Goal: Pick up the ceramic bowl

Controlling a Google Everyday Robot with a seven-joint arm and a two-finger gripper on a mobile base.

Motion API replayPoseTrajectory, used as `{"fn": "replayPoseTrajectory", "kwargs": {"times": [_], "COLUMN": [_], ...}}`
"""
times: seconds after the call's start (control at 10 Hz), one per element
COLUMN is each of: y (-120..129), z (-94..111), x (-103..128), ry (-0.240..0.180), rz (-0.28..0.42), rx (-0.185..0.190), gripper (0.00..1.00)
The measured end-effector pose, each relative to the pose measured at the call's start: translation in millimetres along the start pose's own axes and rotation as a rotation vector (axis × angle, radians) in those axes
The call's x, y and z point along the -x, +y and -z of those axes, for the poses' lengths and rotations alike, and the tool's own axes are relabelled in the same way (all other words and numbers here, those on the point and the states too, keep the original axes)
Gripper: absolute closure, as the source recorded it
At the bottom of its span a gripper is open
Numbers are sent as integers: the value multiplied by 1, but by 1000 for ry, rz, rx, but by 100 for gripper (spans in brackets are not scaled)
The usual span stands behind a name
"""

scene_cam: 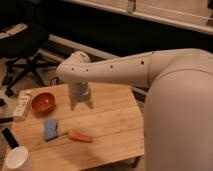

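- The gripper (81,105) hangs well above the back part of the table (112,122), pointing down.
- The gripper is part open. It holds nothing.
- The gripper sits at the end of a big white arm (120,70). The arm reaches in from the right, from the robot's round white body (182,115).
- The ceramic bowl (43,102) is on the table, near the gripper, on the side by the table's left edge. It is red-orange and stands right way up. The gripper is not touching it.
- A white box (22,105) lies just beside the bowl, at the table's left edge.
- A blue sponge (50,129) lies closer to the front, apart from the bowl.
- A long orange carrot (80,136) lies flat just beside the sponge.
- A white cup (17,159) stands at the front left corner.
- A small black thing (9,137) lies at the left edge. I cannot tell what it is.
- The table is light wood with boards you can see.
- Behind the table the room is dark. A black office chair (22,42) with wheels stands at the back left.
- A dark wall (125,30) runs along the back, with a pale strip (75,45) low down on it.
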Motion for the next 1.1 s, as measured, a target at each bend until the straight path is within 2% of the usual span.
{"fn": "replayPoseTrajectory", "kwargs": {"times": [0.2, 0.4, 0.5, 0.7, 0.9, 1.1], "y": [38, 76, 101, 135, 159, 169], "z": [19, 26, 23, 11, -10, -29], "x": [25, 40, 47, 57, 75, 90], "ry": [-68, -104, -118, -129, -134, -127], "rz": [43, 94, 133, 181, 206, 216], "rx": [40, 55, 55, 55, 49, 32], "gripper": [35, 35, 35, 35, 35, 35]}}
